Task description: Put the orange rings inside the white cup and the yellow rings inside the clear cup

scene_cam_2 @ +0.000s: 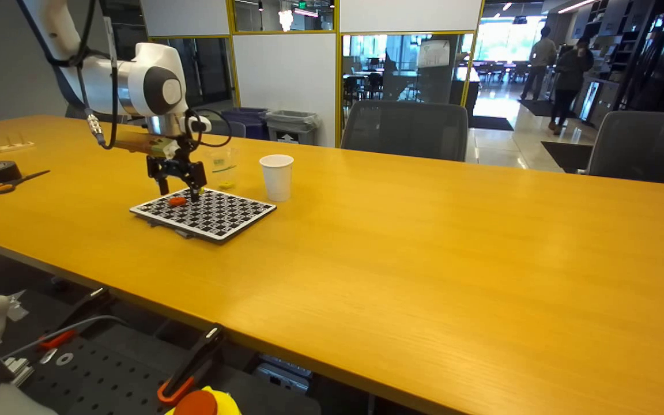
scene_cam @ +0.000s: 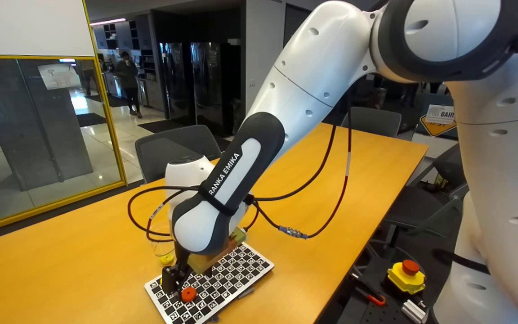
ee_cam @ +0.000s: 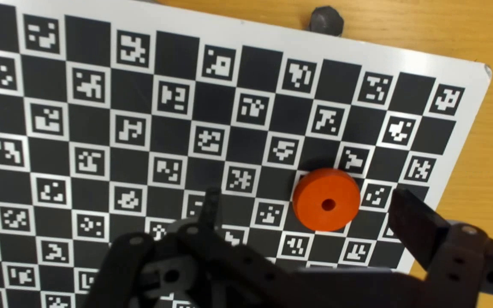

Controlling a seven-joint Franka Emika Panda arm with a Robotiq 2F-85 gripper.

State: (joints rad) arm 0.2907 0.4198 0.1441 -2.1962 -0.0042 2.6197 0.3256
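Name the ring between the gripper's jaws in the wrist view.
The orange ring on the checkered board, alone between the open jaws of the gripper. A yellow ring, in or beside the clear cup (cannot tell which), lies off the board.

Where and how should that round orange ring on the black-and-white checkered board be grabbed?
The orange ring is probably best gripped across opposite sides of its outer rim, from straight above: it lies flat on the checkered board, its centre hole looks too small, and the open jaws flank it in the wrist view.
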